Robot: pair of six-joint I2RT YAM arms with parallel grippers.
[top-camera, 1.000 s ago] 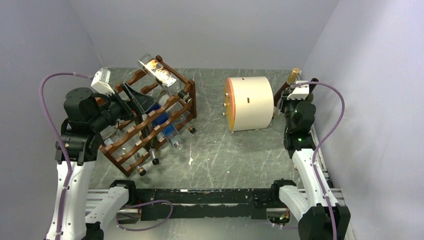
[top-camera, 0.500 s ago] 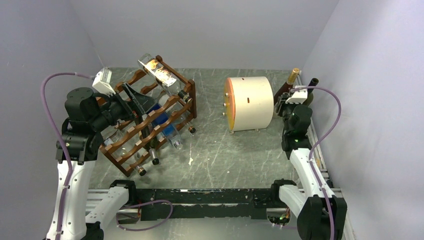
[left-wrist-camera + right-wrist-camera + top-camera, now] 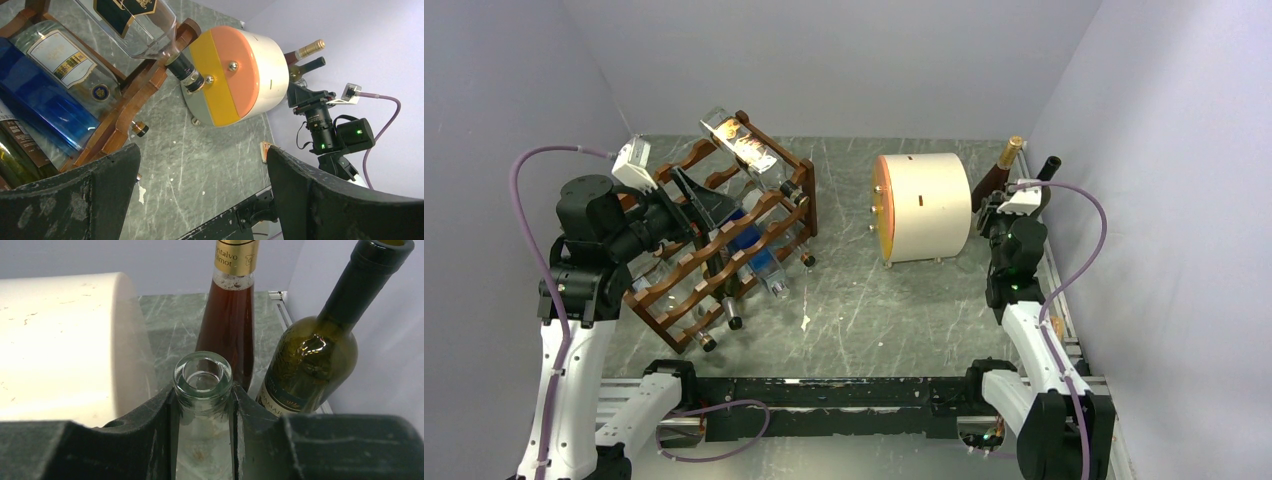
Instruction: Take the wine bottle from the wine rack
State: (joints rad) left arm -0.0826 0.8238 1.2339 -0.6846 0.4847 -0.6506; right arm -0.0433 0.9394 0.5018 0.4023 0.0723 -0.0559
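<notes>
Stage: judged well along. A clear glass bottle [image 3: 202, 377] is off the wine rack [image 3: 714, 255] and stands near the far right corner of the tabletop [image 3: 864, 300].
Right gripper [image 3: 202, 405]: jaws clamped on the neck of the clear glass bottle, just under its lip.
Left gripper [image 3: 200, 155]: jaws spread wide with nothing between them, hovering at the wine rack on the left side of the tabletop.
Bottle's place: between the cream drum [image 3: 65, 340] and the right edge, just beside an amber bottle [image 3: 227, 325] and a dark green bottle [image 3: 310, 360] (whether it touches either, I cannot tell).
Bottle's axis: long axis upright, open mouth pointing up, no cork in it.
Bottle's base: hidden by the fingers, so whether it rests on the tabletop cannot be told.
Left to do: probably only letting go and backing away.
On the rack: a gold-labelled clear bottle [image 3: 742, 143] lies on the top tier and a blue bottle [image 3: 40, 95] lower down, necks towards the near right; if every bottle counts, more work remains.
</notes>
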